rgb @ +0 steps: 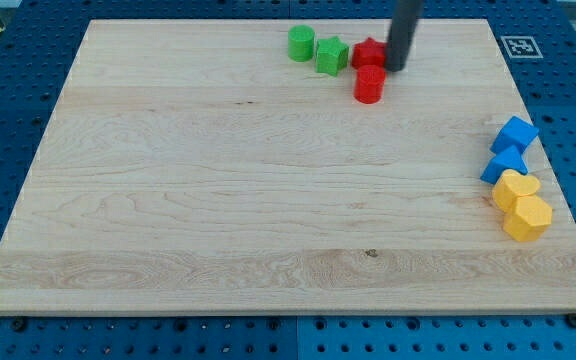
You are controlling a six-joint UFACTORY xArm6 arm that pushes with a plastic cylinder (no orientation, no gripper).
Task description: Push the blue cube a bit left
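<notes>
The blue cube sits near the board's right edge, with a second blue block of wedge-like shape touching it just below. My tip is far from them, near the view's top, touching the right side of a red block. A red cylinder stands just below that red block.
A green cylinder and a green star stand left of the red block at the view's top. Two yellow blocks lie below the blue ones at the right edge. The wooden board rests on a blue pegboard.
</notes>
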